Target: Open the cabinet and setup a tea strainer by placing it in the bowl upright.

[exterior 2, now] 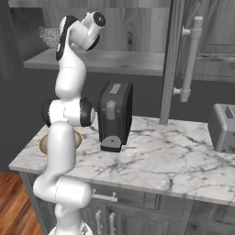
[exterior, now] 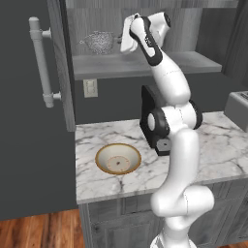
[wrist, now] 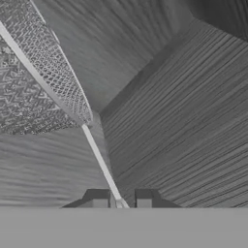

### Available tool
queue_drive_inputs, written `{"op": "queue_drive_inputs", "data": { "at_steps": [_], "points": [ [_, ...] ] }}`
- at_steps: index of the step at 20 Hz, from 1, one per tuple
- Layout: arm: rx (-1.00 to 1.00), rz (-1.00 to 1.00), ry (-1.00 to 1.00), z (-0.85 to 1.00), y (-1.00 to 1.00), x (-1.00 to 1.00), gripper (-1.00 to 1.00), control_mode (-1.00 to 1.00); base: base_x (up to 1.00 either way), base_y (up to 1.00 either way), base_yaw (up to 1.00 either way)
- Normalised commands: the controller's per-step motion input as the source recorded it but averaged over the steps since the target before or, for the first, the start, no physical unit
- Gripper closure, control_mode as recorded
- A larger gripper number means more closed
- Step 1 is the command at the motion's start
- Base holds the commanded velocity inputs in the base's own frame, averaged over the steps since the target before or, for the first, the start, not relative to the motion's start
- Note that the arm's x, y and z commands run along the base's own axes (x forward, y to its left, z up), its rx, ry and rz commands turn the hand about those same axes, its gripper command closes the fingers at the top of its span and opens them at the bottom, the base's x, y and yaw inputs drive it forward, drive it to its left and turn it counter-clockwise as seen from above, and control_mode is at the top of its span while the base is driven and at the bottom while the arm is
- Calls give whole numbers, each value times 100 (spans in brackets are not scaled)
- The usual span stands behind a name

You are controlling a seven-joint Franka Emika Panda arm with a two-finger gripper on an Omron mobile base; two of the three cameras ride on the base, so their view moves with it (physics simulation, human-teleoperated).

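The cabinet stands open, its dark door (exterior: 29, 121) swung out to the left. Held above its lower shelf (exterior: 116, 65) is the tea strainer (exterior: 100, 42), a silvery mesh basket, also seen behind the arm (exterior 2: 49, 36). My gripper (exterior: 124, 44) reaches in at the strainer's right side. In the hand view the strainer's mesh (wrist: 34, 97) is at the left. Its thin handle runs down between the fingertips, and the gripper (wrist: 121, 202) is shut on it. The cream bowl (exterior: 118, 158) with the golden rim lies on the marble counter below, partly hidden by the arm in the right base view (exterior 2: 43, 144).
A black coffee machine (exterior: 152, 121) (exterior 2: 114, 114) stands on the counter behind the arm. A grey toaster (exterior 2: 224, 126) sits at the right. The right cabinet door with its bar handle (exterior 2: 190, 59) hangs open over the counter. The counter's front edge is near the bowl.
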Motion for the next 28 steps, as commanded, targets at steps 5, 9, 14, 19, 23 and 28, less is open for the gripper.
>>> {"op": "queue_drive_inputs", "data": {
  "at_steps": [5,9,14,19,23,28],
  "points": [
    [0,-2,-13,-3,0,-61,100,-100,0,0,0],
    [0,-10,-11,-2,-9,-69,100,-100,0,0,0],
    [0,-9,-7,-28,-5,-58,100,-100,0,0,0],
    [0,-5,-11,-6,0,-58,100,-100,0,0,0],
    [0,-6,-15,41,-1,-70,100,-100,0,0,0],
    [0,-10,-10,52,-9,-93,100,-100,0,0,0]
  ]
}}
